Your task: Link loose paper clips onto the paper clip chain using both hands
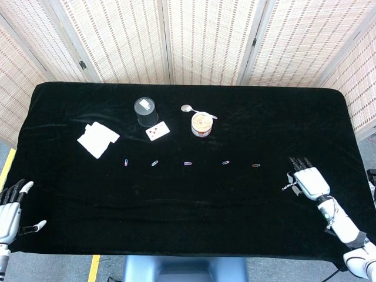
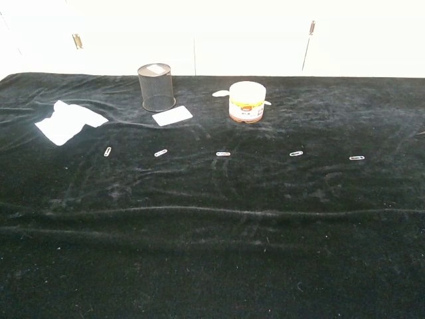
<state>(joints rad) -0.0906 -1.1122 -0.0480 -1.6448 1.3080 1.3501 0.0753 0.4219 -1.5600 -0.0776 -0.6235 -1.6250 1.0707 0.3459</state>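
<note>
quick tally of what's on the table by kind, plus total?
Loose paper clips in a row: 5, first, last
Paper clip chain at the right hand: 1
Mesh cup: 1
Playing card: 1
Food tub: 1
Spoon: 1
White paper piece: 1
Total: 11

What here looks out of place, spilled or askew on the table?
Only the mesh cup stands out. Five loose paper clips lie in a tidy row, the mesh cup stands upside down, the jar upright, and the white cloth lies crumpled but unspilled.
</note>
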